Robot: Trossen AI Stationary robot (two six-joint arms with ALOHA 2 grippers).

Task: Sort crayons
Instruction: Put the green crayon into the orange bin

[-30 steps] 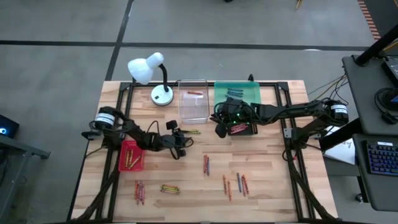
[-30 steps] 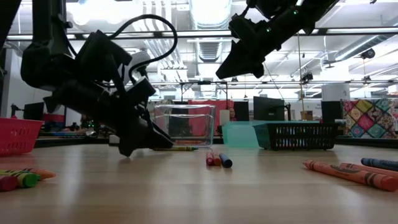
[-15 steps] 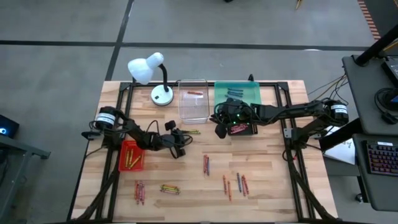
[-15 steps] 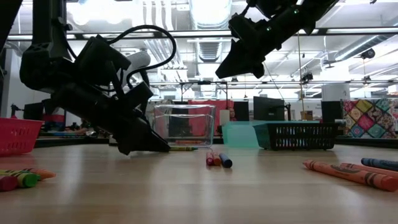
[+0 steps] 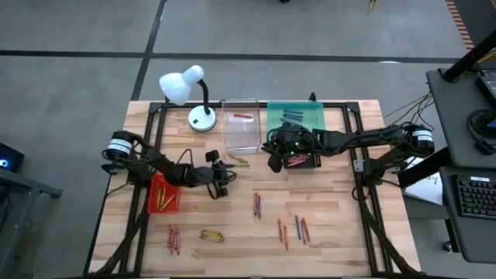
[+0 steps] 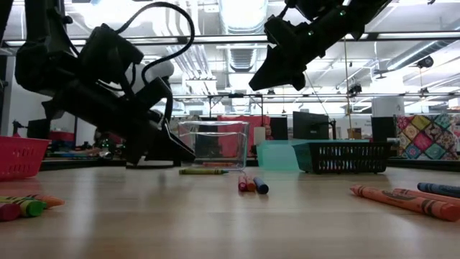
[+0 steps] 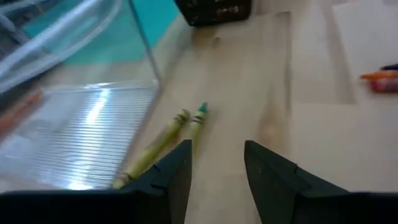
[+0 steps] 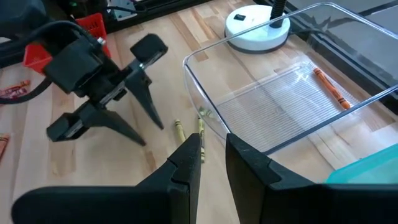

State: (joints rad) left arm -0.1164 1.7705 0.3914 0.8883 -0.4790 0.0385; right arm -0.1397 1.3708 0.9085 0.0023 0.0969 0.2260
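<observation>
Two yellow-green crayons (image 7: 171, 135) lie side by side on the wood just in front of the clear tray (image 5: 240, 133), which holds one orange crayon (image 8: 328, 88). My left gripper (image 7: 217, 168) hovers low and open, a short way to their left, with nothing between its fingers; it also shows in the right wrist view (image 8: 153, 135). My right gripper (image 8: 214, 163) hangs high over the table near the clear tray's right front corner, open by a narrow gap and holding nothing. More crayons (image 5: 256, 205) lie scattered toward the near edge.
A red basket (image 5: 164, 194) with crayons sits under my left arm. A teal tray (image 5: 296, 116) and a black basket (image 5: 302, 160) stand right of the clear tray. A white lamp (image 5: 190, 93) is at the far left. Crayon groups (image 5: 294, 229) (image 5: 211, 234) (image 5: 173, 239) lie near the front.
My left gripper has lifted its fingertips off the table beside the two yellow-green crayons and drawn back a little toward the table's left edge, staying open. My right arm has kept still.
</observation>
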